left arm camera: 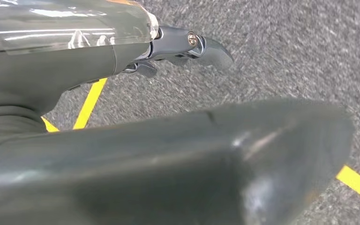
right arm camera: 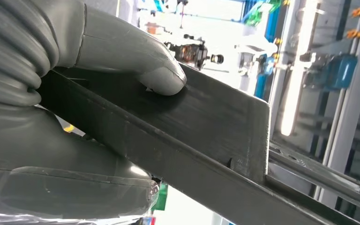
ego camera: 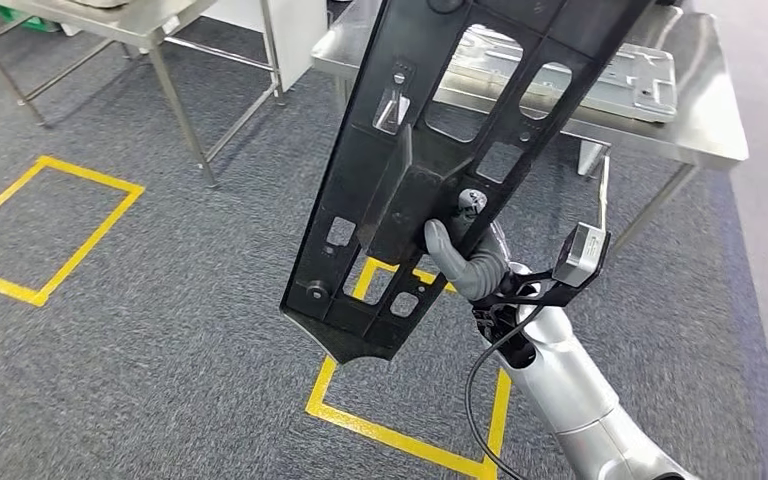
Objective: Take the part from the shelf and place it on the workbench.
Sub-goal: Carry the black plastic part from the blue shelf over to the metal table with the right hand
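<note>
1. Carriage under way: our right hand (ego camera: 465,255) grips the black part (ego camera: 430,170) low, holding it upright above the carpet.
2. Workbench (ego camera: 700,110) waits ahead.
3. Our left hand (left arm camera: 187,44) hangs; it is open and empty.

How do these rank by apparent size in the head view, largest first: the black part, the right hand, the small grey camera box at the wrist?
1. black part, largest, though it is nearest the camera.
2. right hand, gripping the part.
3. camera box, smallest.
</note>
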Action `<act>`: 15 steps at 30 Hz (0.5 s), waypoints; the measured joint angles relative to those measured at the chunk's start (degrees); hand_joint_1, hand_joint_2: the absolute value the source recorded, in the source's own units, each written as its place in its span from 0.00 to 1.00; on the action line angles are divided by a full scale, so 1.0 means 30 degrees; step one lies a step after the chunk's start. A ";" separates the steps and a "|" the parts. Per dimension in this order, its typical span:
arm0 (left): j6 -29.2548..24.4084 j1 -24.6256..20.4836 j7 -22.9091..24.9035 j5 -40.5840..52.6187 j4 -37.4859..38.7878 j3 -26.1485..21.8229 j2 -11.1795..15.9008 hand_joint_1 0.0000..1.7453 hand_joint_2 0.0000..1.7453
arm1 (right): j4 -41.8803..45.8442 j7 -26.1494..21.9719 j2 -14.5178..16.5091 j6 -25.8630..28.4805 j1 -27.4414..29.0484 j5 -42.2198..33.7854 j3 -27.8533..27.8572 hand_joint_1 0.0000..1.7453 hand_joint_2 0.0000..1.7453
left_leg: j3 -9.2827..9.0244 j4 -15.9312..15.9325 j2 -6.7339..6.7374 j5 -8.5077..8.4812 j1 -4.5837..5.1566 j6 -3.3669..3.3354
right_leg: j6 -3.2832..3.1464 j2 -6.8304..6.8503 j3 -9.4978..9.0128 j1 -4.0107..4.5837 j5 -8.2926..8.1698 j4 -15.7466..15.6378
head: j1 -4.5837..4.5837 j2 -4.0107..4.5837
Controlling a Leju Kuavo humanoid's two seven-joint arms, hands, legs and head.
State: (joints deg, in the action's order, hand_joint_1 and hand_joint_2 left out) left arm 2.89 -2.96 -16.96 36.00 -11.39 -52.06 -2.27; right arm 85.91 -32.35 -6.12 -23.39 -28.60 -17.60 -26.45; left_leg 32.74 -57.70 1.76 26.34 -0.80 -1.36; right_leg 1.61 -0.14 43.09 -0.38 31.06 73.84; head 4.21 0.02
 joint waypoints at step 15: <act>0.0049 -0.0017 0.0273 -0.0129 0.0000 -0.0217 -0.0026 0.00 0.00 | -0.0290 0.0124 0.0186 -0.0115 -0.0153 0.0284 -0.0007 1.00 1.00 | 0.2268 -0.5537 -0.0409 0.2664 0.0083 0.0892 | -0.1093 -0.0680 -0.2882 0.0206 -0.2228 -0.5604 | 0.0002 0.0000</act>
State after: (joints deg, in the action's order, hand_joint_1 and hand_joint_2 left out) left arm 3.03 -3.01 -16.14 35.61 -11.39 -52.71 -2.34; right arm 85.04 -31.98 -5.56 -23.73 -29.06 -16.74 -26.47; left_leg 39.55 -74.31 0.53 34.33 -0.55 1.32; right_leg -1.67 -2.18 34.44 0.24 24.37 57.03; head 4.22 0.02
